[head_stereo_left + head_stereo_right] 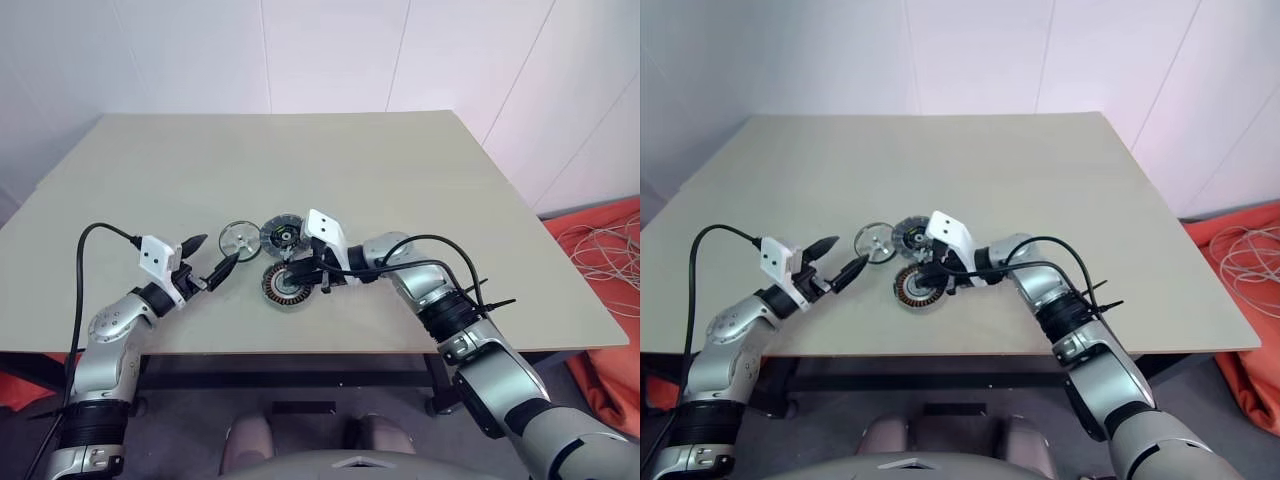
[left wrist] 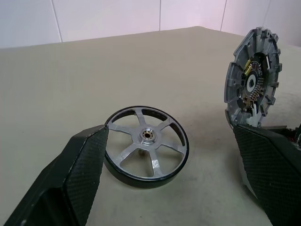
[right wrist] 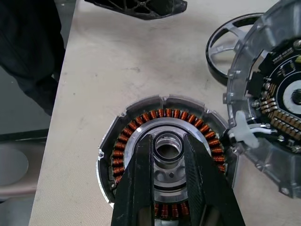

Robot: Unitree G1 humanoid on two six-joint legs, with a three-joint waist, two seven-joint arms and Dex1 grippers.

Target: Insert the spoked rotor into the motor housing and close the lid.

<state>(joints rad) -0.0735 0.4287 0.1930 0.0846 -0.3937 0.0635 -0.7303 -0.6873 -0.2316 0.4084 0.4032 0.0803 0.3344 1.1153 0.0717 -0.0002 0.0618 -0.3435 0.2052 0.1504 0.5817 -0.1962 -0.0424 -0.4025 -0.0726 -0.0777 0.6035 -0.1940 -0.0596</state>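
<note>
Left black fingers (image 2: 80,174) spread wide short of silver spoked rotor (image 2: 146,147); right fingers (image 3: 141,188) pinching copper-wound round housing's hub (image 3: 168,145), tilted grey lid (image 3: 277,101) beside.

This looks like a robotics lab or test room. A plain beige surface (image 1: 400,180) stands against bare white panelled walls (image 1: 330,50), with nothing homely about it. Loose motor parts lie on it near the front: a copper-wound motor housing (image 1: 287,284), a lid (image 1: 281,234) and a spoked rotor (image 1: 239,238). At the far right, coiled white cables (image 1: 600,245) lie on orange matting (image 1: 600,300) on the floor.
</note>
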